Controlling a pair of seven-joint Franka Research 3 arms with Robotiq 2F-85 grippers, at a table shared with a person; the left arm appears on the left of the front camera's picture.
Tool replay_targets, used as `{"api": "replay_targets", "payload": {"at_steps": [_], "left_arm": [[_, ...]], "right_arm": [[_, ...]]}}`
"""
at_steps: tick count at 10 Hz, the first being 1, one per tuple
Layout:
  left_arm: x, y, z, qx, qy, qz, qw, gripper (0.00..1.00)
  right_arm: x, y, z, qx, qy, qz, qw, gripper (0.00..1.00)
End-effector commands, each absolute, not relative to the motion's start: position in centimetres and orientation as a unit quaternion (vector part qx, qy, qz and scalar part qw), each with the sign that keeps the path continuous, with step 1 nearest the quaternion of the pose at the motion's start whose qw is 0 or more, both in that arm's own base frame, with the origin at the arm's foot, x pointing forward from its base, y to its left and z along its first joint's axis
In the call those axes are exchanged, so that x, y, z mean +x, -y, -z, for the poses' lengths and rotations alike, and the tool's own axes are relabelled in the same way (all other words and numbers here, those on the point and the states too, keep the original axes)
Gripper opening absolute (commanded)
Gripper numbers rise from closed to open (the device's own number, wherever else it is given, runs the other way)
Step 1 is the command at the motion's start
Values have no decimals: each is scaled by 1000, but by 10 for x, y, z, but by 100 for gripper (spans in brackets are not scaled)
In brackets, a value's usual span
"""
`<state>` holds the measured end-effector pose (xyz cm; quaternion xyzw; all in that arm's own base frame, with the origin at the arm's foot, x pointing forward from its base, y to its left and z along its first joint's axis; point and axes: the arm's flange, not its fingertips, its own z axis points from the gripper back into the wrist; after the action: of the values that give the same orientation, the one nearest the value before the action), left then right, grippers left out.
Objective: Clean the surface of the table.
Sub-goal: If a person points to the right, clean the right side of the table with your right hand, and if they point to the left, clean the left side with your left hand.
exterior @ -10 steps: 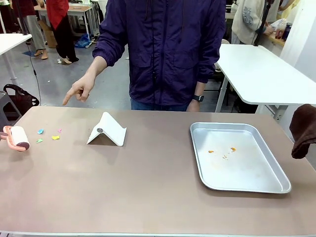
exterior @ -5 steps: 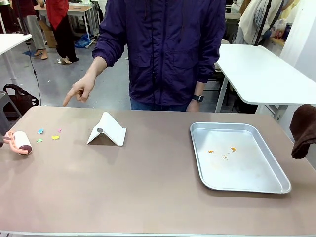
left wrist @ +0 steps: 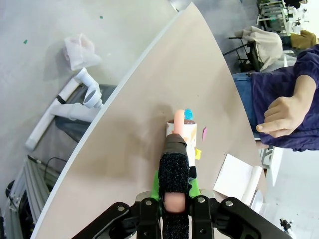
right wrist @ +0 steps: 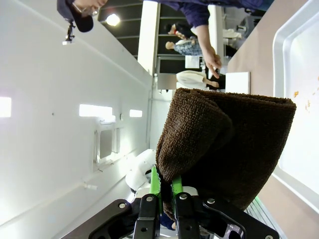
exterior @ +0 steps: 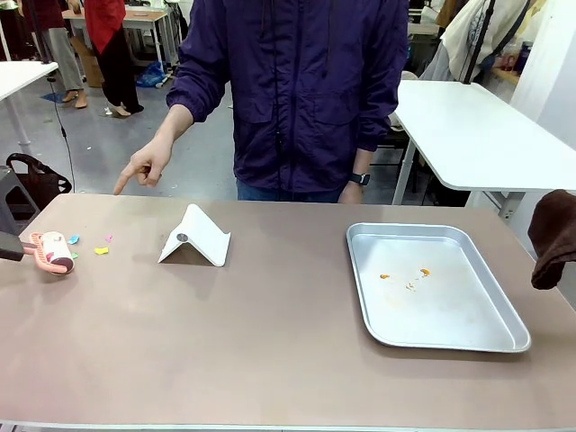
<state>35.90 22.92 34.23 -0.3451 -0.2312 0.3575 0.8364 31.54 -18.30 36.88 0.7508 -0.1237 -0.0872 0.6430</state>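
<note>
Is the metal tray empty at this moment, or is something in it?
Not empty. The metal tray lies flat on the table with a few small orange and pale crumbs near its middle.

We see an open, workshop-like lab hall: white tables stand beside our brown desk on a bare grey floor, and other people stand farther off.
</note>
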Motion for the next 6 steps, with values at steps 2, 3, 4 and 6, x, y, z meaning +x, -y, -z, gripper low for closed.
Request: {"api": "replay_targets", "payload": {"at_steps": [2, 3, 4, 6], "left_arm": [[380, -227, -314, -338, 208, -362, 843, 22], [387, -225, -313, -342, 205, -361, 843, 22], [397, -223, -311, -344, 203, -362, 842, 22], [415, -216, -308, -351, 199, -360, 841, 22]], "right_arm": [[314, 182, -374, 749, 126, 86, 645, 0], [314, 182, -374, 749, 126, 86, 645, 0], [314, 182, -374, 749, 126, 86, 645, 0], [314, 182, -374, 749, 126, 86, 645, 0]]}}
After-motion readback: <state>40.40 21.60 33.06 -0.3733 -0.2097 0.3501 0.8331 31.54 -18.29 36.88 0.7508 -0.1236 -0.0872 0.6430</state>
